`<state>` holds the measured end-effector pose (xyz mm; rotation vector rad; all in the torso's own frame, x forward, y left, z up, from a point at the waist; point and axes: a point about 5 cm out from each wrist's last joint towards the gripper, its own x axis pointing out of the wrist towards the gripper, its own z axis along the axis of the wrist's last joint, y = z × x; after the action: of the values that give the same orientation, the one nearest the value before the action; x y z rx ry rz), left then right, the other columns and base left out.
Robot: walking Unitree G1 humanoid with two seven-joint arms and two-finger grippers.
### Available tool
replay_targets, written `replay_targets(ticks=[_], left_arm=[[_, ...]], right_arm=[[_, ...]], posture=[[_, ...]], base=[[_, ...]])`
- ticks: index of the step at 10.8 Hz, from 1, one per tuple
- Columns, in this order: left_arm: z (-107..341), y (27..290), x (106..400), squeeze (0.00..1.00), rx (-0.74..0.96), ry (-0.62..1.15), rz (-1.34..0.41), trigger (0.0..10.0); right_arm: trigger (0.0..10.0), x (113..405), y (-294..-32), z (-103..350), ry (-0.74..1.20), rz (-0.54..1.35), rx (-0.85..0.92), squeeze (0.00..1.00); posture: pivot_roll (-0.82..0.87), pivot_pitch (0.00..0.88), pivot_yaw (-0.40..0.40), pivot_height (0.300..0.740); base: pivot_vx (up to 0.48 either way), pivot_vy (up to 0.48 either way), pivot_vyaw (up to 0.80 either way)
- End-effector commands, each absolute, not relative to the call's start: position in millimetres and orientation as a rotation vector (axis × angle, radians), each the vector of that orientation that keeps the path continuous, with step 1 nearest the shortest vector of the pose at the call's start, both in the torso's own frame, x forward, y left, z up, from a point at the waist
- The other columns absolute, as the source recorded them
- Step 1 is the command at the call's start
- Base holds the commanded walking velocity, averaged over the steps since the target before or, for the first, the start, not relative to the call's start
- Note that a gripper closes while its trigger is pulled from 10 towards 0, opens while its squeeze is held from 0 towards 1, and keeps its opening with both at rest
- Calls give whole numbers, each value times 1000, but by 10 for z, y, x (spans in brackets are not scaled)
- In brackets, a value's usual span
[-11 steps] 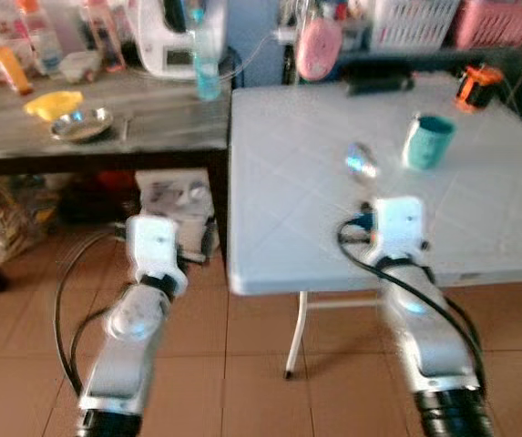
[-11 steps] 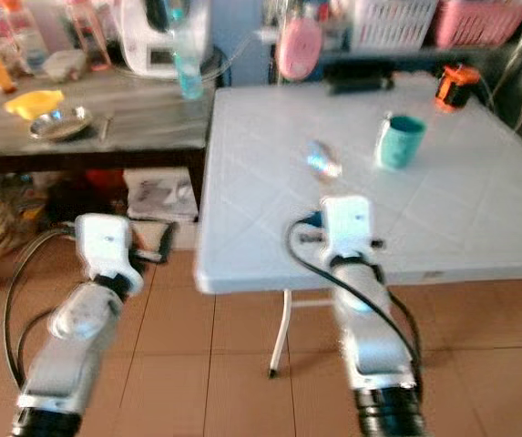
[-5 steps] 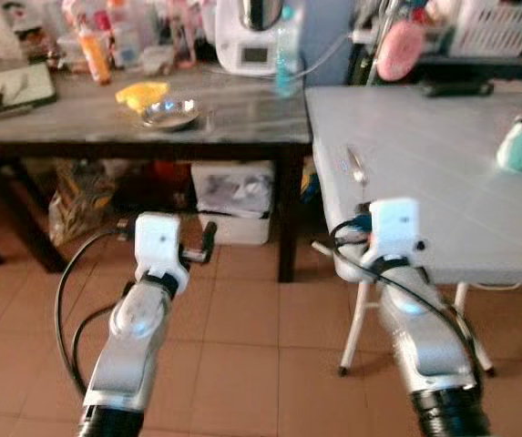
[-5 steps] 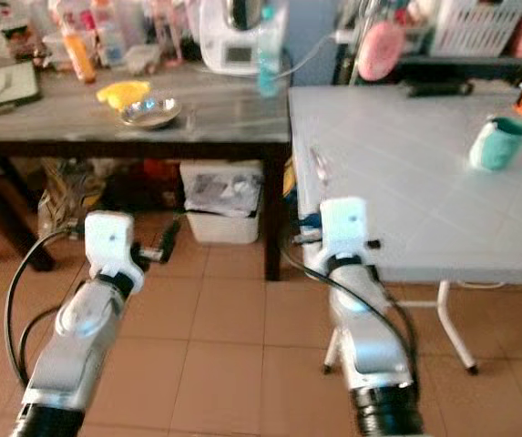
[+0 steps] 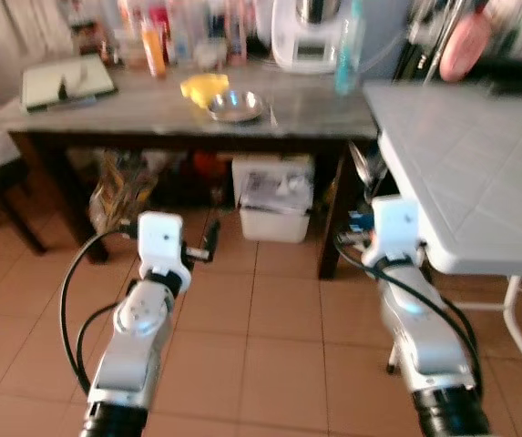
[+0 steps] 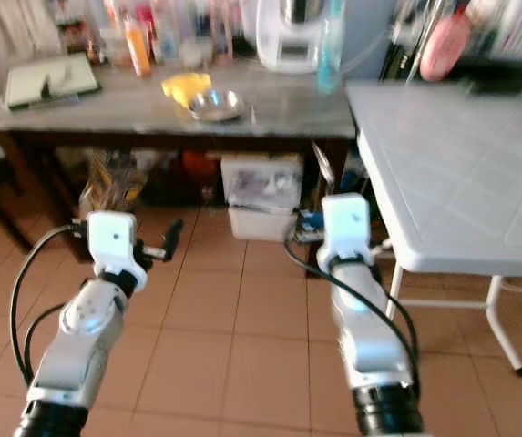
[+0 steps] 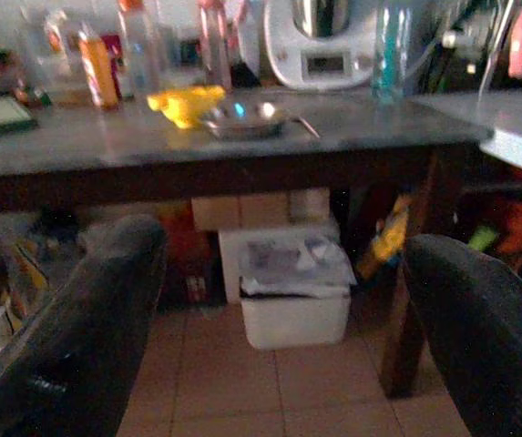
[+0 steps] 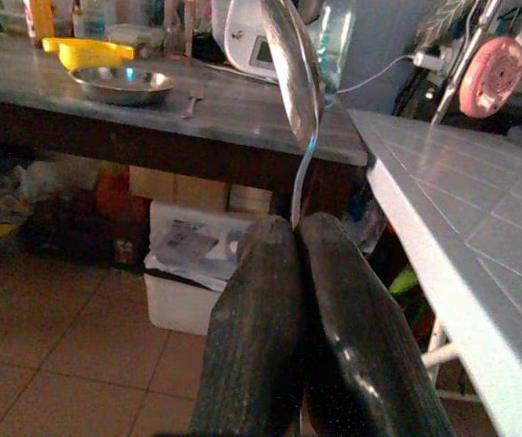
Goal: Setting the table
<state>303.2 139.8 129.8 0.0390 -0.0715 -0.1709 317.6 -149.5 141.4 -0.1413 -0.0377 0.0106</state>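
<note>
— Where is the spoon (image 8: 294, 68)?
— Pinched by its handle between the right gripper's (image 8: 299, 238) closed fingers, bowl upright, beside the white folding table (image 5: 479, 173).
— And the left gripper (image 7: 279, 300)?
— Fingers spread wide, holding nothing, facing the dark wooden table (image 5: 151, 109) carrying a steel bowl (image 5: 235, 106) and bottles.

Head views are lit by soft daylight and smeared by motion blur, worst at the back of the dark table (image 5: 151, 109). Glare is seen on the metal bowl (image 5: 235, 106). Deep shade is held under that table. Wrist views are dimmer; the near fingers (image 7: 69, 364) are rendered out of focus.
</note>
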Motion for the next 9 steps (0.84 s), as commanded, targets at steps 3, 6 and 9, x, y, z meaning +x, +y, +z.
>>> replay_targets(ticks=[3,6,9], left_arm=[[1357,1454,3023,0,18,-96,-210,10000],[1345,1417,2992,0,-1,-95,-253,10000],[1349,1424,2999,0,-11,-94,-256,10000]], right_arm=[[10000,3185,-1420,1487,-72,29,-134,0],[10000,3177,-1418,1483,-72,25,-132,0],[10000,3183,-1416,1486,-73,26,-129,0]], posture=[[61,0,23,740],[58,2,25,740],[59,3,26,740]], base=[[0,0,0],[0,0,0],[0,0,0]])
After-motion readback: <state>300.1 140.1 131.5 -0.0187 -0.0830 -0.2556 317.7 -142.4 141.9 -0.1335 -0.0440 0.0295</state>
